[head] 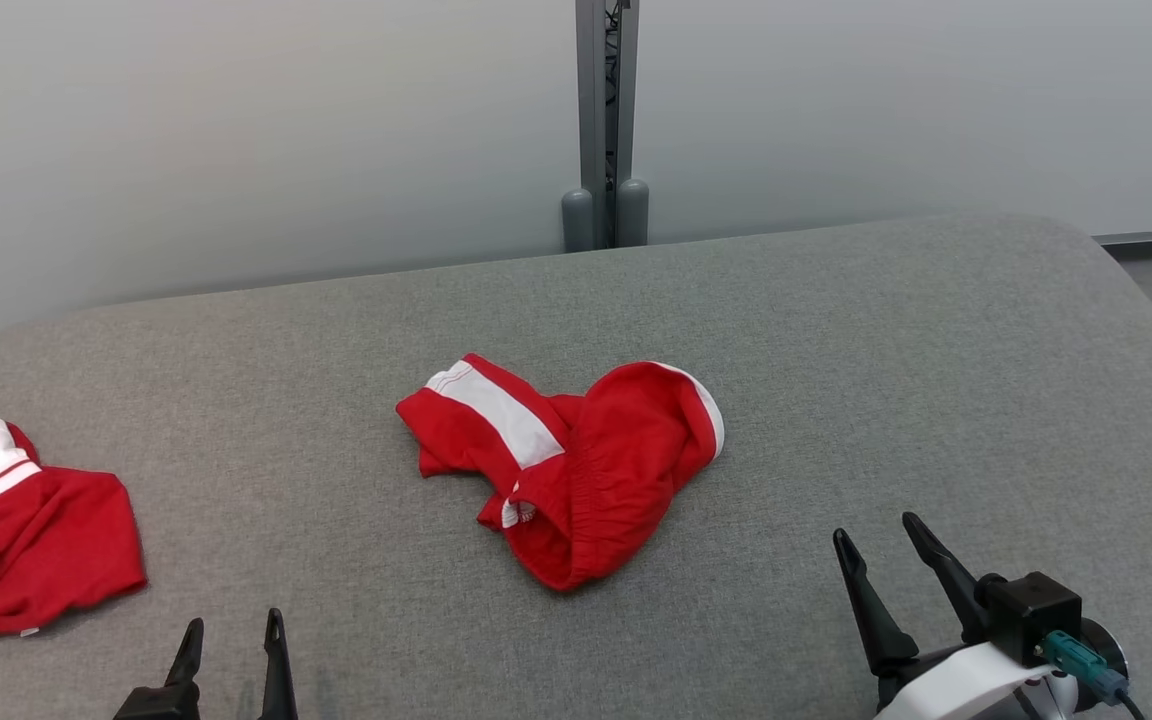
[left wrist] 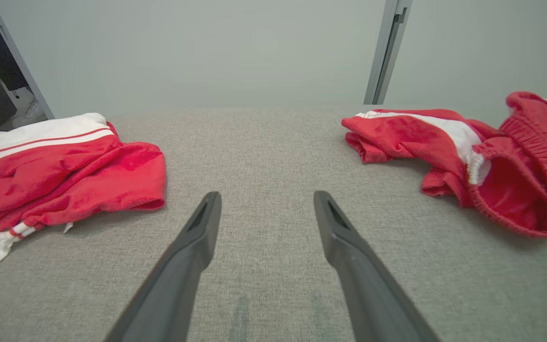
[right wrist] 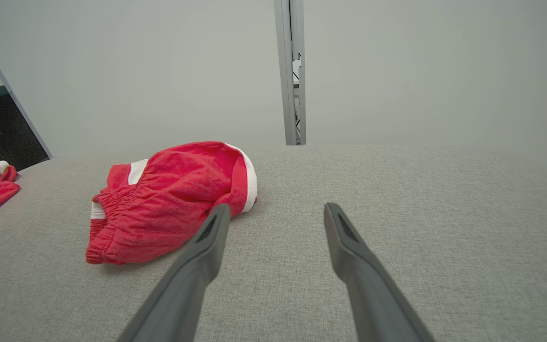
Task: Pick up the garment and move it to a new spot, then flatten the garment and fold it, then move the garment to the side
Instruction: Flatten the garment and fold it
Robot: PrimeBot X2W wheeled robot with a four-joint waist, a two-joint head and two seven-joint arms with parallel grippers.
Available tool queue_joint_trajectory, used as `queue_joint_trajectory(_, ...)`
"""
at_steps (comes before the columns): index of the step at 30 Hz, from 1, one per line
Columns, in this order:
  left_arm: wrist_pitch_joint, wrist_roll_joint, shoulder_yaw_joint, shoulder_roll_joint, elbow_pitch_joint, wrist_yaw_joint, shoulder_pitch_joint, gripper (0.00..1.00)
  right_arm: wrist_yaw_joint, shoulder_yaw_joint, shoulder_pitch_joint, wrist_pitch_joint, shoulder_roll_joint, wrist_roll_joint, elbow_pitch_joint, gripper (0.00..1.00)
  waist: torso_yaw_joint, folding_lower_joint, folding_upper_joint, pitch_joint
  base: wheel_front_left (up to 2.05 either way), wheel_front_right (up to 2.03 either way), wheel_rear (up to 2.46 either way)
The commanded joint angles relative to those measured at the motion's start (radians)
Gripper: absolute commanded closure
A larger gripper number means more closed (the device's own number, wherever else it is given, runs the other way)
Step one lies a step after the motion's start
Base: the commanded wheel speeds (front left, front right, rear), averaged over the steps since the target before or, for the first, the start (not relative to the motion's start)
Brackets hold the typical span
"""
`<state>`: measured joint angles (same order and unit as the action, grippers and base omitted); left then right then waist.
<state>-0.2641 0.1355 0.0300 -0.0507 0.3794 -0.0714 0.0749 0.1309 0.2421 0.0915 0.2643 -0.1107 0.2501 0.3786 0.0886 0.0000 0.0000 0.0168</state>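
Head view: a crumpled red garment (head: 586, 470) with white side panels lies in the centre of the frame on a grey cloth-covered table (head: 886, 380), its elastic waistband gaping toward the viewer. A second garment (head: 26, 530), also red and white, lies at the left edge, well apart. The left tool (head: 234, 622) at lower left and the right tool (head: 876, 528) at lower right both have their fingers spread and hold nothing. Left wrist view: the left tool (left wrist: 266, 194) points at bare table between the two garments, with the crumpled garment (left wrist: 492, 156) at right. Right wrist view: the right tool (right wrist: 277, 206) hangs low over the table, and the garment (right wrist: 174, 199) lies just beyond its left finger. The likely risks are pinching only one layer of the waistband, so that the garment lifts twisted, or the left tool drifting toward the wrong garment.
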Motion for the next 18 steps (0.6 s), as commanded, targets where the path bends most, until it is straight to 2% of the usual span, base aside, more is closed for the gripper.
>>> queue_joint_trajectory(1, -0.001, -0.006, 0.003, -0.002, -0.004, 0.006, 0.0, 0.0, 0.0, -0.001, -0.004, 0.0, -0.007, 0.001, 0.0, 0.0, -0.001, 0.0, 0.0, -0.001, 0.0, 0.0, 0.0)
queue_joint_trajectory(8, -0.001, 0.024, -0.024, -0.002, -0.003, 0.003, -0.023, 0.0, 0.0, 0.03, 0.021, 0.0, -0.014, 0.006, -0.005, 0.0, -0.038, 0.0, 0.0, -0.022, 0.0, 0.0, 0.0)
queue_joint_trajectory(18, -0.001, 0.026, -0.057, -0.002, 0.0, 0.004, -0.043, 0.0, 0.0, 0.145, 0.128, 0.0, -0.013, 0.018, 0.01, 0.0, -0.168, 0.0, 0.0, -0.081, 0.0, 0.0, 0.0)
